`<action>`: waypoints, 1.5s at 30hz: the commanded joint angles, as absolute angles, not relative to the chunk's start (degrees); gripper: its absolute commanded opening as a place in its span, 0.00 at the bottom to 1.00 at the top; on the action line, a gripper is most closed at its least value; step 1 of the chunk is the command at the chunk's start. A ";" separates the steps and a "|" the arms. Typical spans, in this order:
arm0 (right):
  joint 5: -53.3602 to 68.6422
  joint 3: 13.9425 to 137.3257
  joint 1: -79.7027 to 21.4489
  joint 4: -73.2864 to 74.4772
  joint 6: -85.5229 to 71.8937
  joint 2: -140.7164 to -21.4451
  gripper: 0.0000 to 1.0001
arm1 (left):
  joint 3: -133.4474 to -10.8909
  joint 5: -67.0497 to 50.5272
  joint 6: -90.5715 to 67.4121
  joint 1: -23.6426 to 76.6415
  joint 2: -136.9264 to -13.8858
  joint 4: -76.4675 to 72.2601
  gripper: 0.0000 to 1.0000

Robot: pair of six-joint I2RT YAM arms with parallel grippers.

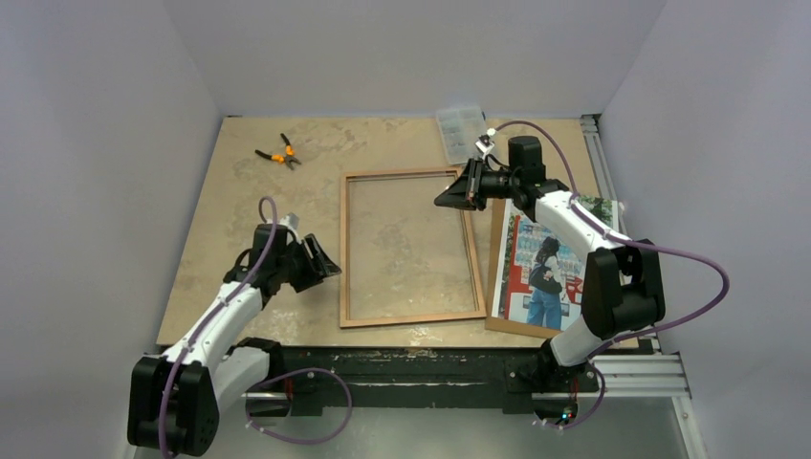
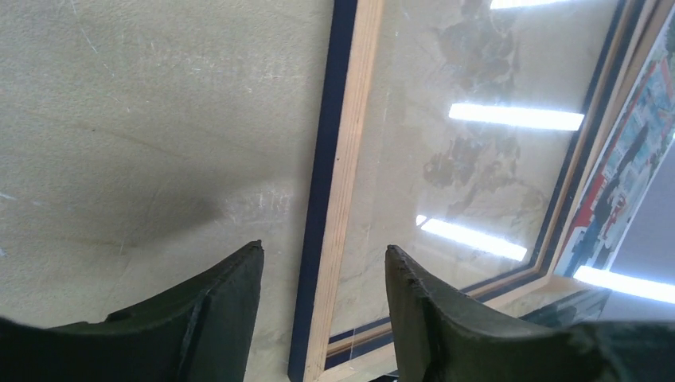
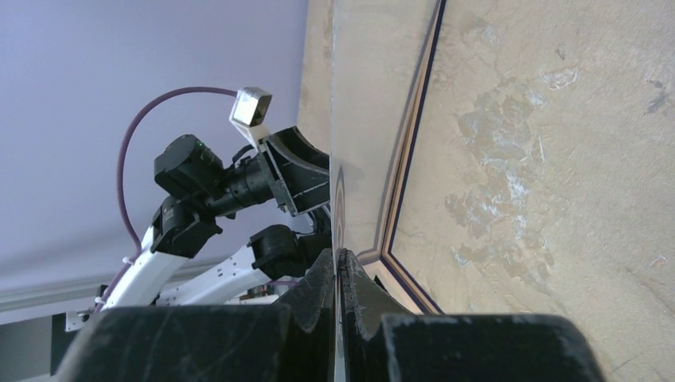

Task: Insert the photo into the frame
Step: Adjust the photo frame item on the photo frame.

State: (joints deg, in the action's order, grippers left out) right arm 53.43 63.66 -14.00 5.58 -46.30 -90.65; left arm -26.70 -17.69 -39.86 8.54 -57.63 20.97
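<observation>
On the tan table [image 1: 239, 191], opening the frame [image 1: 344, 249] for the photo [image 1: 545, 258] on the board [image 1: 494, 277] beside it.
Pinching the clear pane [image 3: 358, 119] in the right pincer [image 3: 337, 255], left pincer [image 2: 325, 247] parted and empty; next, likely letting that pane go.

The photo [image 1: 540, 277] lies right of the frame [image 1: 344, 249].

From above and behind the arm bases, your fixed camera takes in the whole table [image 1: 239, 191]. Your left wrist view hangs close over the frame [image 2: 344, 199], looking down past the left gripper [image 2: 324, 247]. Your right wrist view looks from higher up across that frame toward the left arm [image 3: 187, 223]. All three share it.
</observation>
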 commanded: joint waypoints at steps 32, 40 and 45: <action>53.71 62.86 -14.50 2.57 -45.78 -87.68 0.00 | -25.09 -13.40 -45.37 14.24 -63.78 12.87 0.11; 53.68 61.09 -15.04 -2.45 -47.95 -88.91 0.00 | -25.39 -13.05 -45.00 14.24 -63.45 13.62 0.09; 53.38 60.89 -15.29 -3.38 -48.03 -90.10 0.00 | -25.42 -13.02 -44.84 14.24 -63.55 13.69 0.08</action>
